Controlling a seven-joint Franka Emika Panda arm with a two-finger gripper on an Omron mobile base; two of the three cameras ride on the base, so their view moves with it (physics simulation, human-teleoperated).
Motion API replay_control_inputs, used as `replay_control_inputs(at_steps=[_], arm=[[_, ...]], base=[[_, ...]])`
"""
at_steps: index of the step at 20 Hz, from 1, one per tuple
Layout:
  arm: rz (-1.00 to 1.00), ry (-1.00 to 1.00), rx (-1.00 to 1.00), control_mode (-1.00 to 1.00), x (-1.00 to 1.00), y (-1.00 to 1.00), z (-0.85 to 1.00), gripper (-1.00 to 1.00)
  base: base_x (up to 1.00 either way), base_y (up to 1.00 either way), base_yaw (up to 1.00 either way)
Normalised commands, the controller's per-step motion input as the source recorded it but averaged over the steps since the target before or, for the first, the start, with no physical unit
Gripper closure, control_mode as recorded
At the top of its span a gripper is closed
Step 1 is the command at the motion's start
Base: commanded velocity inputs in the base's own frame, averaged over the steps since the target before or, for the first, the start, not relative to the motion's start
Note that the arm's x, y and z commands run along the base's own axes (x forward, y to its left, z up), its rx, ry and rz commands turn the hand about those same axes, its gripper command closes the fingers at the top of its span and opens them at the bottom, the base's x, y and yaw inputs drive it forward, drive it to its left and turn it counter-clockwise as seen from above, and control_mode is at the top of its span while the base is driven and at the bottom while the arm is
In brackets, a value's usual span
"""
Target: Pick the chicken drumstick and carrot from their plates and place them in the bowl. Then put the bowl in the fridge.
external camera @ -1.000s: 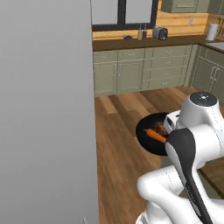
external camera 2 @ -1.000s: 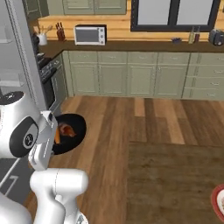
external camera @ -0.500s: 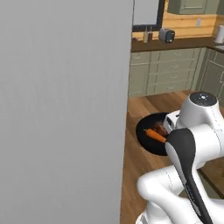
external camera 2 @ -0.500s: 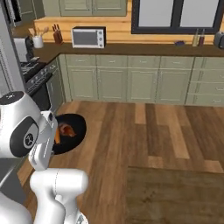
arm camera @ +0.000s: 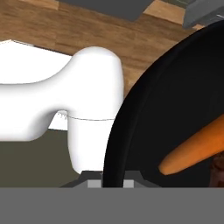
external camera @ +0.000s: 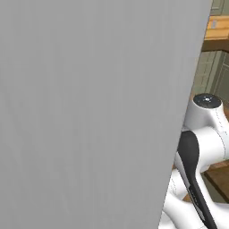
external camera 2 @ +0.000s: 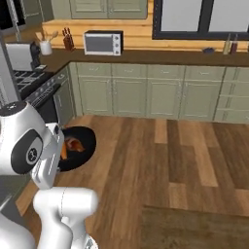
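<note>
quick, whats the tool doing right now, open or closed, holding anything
Tool: closed on the rim of the round black bowl, carrying it above the wood floor, with the bright orange carrot and the reddish-brown chicken drumstick inside.

A: Right base view: round black bowl (external camera 2: 80,146) half hidden behind the white arm; the reddish-brown bit inside is too small to identify.

B: Hand view: bright orange tapered carrot (arm camera: 194,148) cut off at the right edge. Dark brown lump (arm camera: 217,173) beside it barely shows. Finger tips visible on either side of the bowl rim.
</note>
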Motion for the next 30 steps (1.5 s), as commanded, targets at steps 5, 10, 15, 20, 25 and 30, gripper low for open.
replay_control_inputs(at_steps=[5,10,15,20,25,30], arm=[[0.00,0.00,0.00,1.00,0.00,0.00,0.00,1.00],[0.00,0.00,0.00,1.00,0.00,0.00,0.00,1.00],[0.00,0.00,0.00,1.00,0.00,0.00,0.00,1.00],[0.00,0.00,0.00,1.00,0.00,0.00,0.00,1.00],[0.00,0.00,0.00,1.00,0.00,0.00,0.00,1.00],[0.00,0.00,0.00,1.00,0.00,0.00,0.00,1.00]], base=[[0.00,0.03,0.37],[0.00,0.00,0.34],[0.00,0.01,0.33],[0.12,0.07,0.34],[0.28,0.26,0.35],[0.63,0.17,0.34]])
